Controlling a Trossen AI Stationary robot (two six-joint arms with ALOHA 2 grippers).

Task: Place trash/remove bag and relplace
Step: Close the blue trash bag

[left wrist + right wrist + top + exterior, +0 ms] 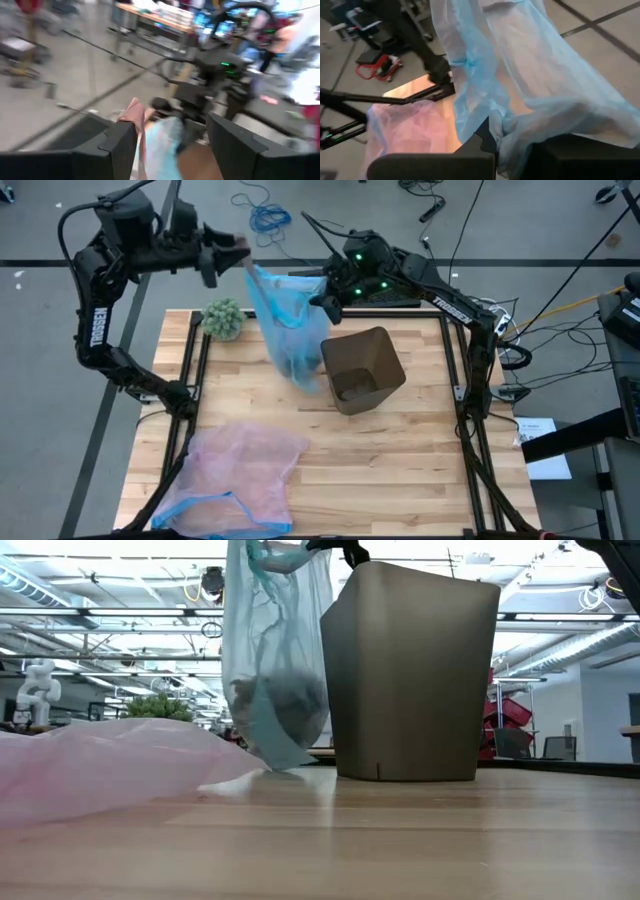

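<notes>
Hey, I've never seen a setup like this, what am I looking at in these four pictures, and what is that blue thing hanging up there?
Two robot arms work at a wooden table. One picture looks down from above, one looks level across the tabletop, and two come from cameras on the arms' wrists. The blue thing is a thin plastic bag with trash inside, lifted beside the brown bin. The right gripper is shut on the bag's top. The left gripper hangs above the table's far edge with its fingers open. A pink bag and a small green plant lie on the table.

Thin crinkly translucent plastic bag
</notes>
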